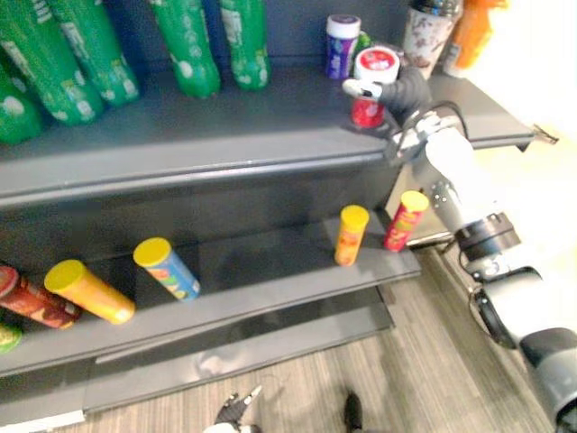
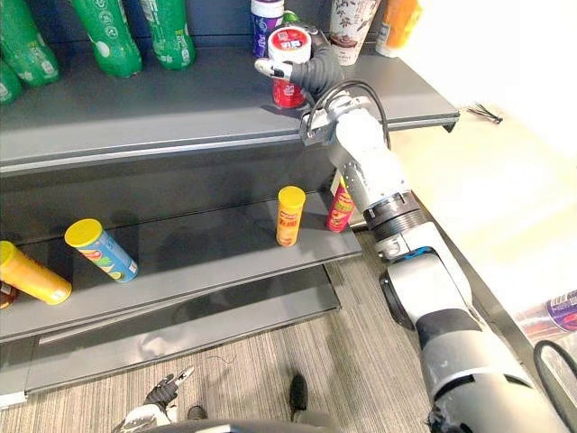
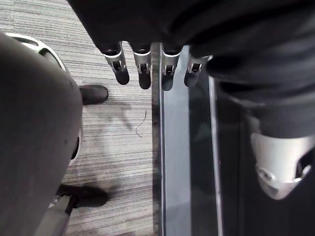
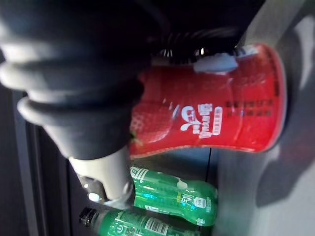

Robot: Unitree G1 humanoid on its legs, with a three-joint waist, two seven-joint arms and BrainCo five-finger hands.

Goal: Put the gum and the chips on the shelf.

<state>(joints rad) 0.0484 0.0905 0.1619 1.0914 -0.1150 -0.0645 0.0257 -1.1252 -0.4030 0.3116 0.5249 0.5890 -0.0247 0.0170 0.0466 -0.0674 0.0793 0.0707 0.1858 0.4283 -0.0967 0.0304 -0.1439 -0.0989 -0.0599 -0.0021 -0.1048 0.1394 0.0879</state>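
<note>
We judge this to be the gum step, close to its end: the right hand (image 1: 403, 90) has its fingers and thumb clamped round the red gum tub (image 1: 373, 87), which is upright with its white lid up, near the front of the top shelf (image 1: 225, 126). It stands in front of a purple jar (image 1: 342, 45) and well apart from the green bottles (image 1: 189, 45) at the back. Its base looks to be at the board, though we cannot tell whether it rests there or hangs just above. On the lower shelf (image 1: 270, 271) we see several chip cans – an orange one (image 1: 351, 234) and a red one (image 1: 406, 219) stand near the right end, while a blue one (image 1: 167, 268) and a yellow one (image 1: 88, 290) stand further left – and we cannot say which of them, if any, is the task's own. The left hand (image 3: 143, 69) hangs low by the shelf's foot, over the floor (image 3: 118, 147), fingers straight and holding nothing. As we read it, the next move calls for settling the tub flat and loosening the grip without tipping it. The hand should then draw straight back, so that the fingers clear the lid and do not nudge the jar behind – after that the chips are left to see to
</note>
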